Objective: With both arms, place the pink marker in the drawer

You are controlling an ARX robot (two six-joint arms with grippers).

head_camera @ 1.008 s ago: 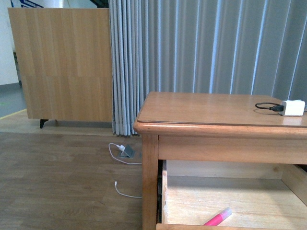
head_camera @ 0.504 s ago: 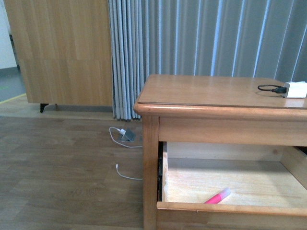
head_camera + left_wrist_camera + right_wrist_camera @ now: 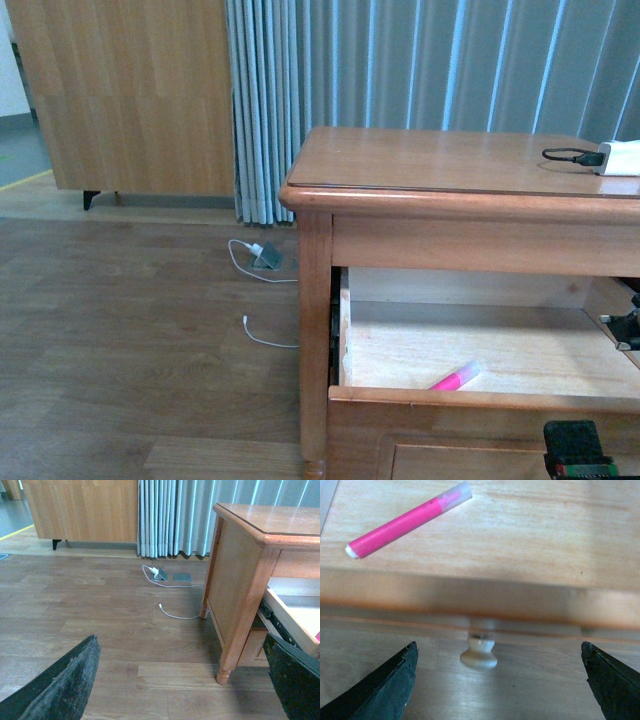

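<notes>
Marker lying in the open drawer, both grippers empty.

The right gripper [image 3: 500, 680] is held with its fingers [image 3: 385, 687] spread wide and nothing between them; the pale knob [image 3: 479, 656] of the drawer [image 3: 480, 400] is seen in the gap, not touched. The left gripper [image 3: 185, 680] is also spread wide and empty, over the wooden floor [image 3: 100, 615] beside the table leg [image 3: 235, 630]. The pink marker [image 3: 407, 520] is lying flat on the light bare wood inside the drawer, near the front board, its clear cap pointed away from the front. On the table [image 3: 440, 160] a white charger [image 3: 622, 157] with a black cable is seen. White cables [image 3: 255, 260] are lying on the floor near the curtain [image 3: 400, 60].
</notes>
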